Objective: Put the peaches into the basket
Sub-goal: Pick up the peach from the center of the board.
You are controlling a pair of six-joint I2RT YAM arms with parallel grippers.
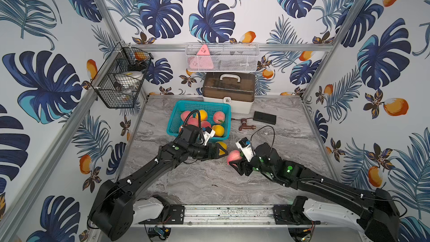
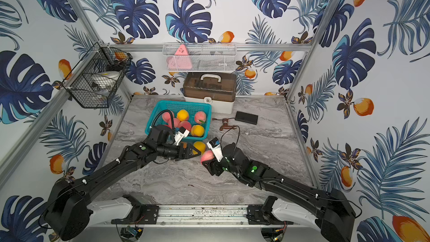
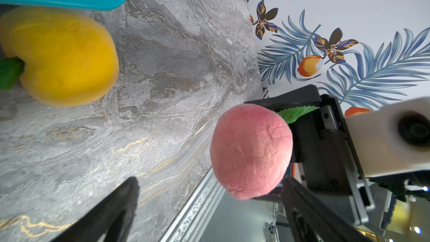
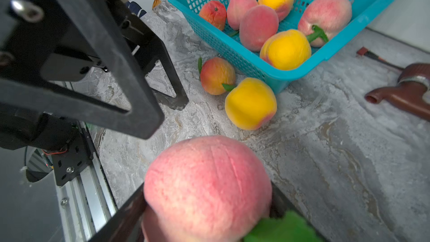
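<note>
The teal basket stands at the back of the marble table and holds several peaches. My right gripper is shut on a pink peach with a green leaf, held above the table. My left gripper stands open right beside that peach, and its fingers are not touching it. A yellow peach and an orange-red peach lie on the table against the basket's front wall.
A brown faucet and a flat black box lie to the right of the basket. A lidded storage box stands behind it. A black wire basket and a white mesh basket hang on the walls.
</note>
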